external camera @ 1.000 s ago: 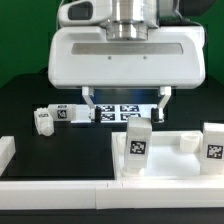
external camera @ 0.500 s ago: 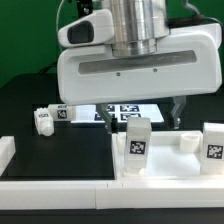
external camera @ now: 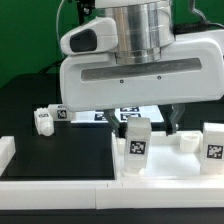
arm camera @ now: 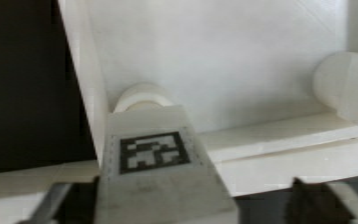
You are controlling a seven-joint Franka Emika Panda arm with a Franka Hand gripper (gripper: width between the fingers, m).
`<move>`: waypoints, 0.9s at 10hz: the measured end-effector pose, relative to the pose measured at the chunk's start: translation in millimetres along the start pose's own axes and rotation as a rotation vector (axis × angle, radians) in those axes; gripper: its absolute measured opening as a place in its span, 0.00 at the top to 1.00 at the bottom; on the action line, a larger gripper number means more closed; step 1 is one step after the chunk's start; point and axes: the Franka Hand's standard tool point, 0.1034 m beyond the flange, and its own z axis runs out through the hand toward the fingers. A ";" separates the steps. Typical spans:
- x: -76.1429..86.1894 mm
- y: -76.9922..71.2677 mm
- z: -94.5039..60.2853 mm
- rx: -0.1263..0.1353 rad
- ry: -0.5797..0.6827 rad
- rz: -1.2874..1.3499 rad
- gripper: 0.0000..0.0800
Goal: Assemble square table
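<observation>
Claw [arm camera: 197, 203] released: its two fingers [arm camera: 66, 203] stand either side of an upright leg [external camera: 135, 141], and a gap shows on at least one side, so nothing is gripped yet. By my reading the step in hand is taking hold of this leg. The next move calls for the jaws to come in square on its flat sides. After that it needs turning in place, to screw it into its round socket [arm camera: 144, 100], whose edge the wrist view shows just beyond the leg.

Nearest lies a plain white bar [external camera: 55, 187] along the front edge of the black bench [external camera: 60, 150], with a second short bar [external camera: 5, 150] at the exterior view's left. Behind it, on the exterior view's right, sits the one square slab [external camera: 170, 168] with its raised rim. The straddled leg stands on it, and a second upright leg [external camera: 213, 143] appears to stand on it further right.

Farther off, at the left, an outer lying leg [external camera: 42, 121] and an inner lying leg [external camera: 66, 112] rest on their sides, just beside each other. That makes four legs: two upright, two lying. Farthest, under the claw's body, is the single marker board [external camera: 125, 112].
</observation>
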 end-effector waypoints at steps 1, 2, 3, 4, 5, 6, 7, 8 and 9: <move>0.0 -0.3 0.0 0.002 0.000 0.088 0.48; -0.1 0.1 0.4 0.001 0.000 0.143 0.62; -0.3 1.7 0.7 0.000 0.000 0.213 0.62; -0.3 5.6 1.9 -0.003 0.014 0.271 0.62; 0.4 9.0 2.9 -0.004 0.039 0.392 0.63; 0.8 11.1 4.4 -0.003 0.065 0.497 0.63; 1.5 11.5 5.1 0.007 0.081 0.629 0.64; 2.1 11.4 5.5 0.026 0.088 0.787 0.64; 2.0 12.3 5.8 0.048 0.090 0.904 0.64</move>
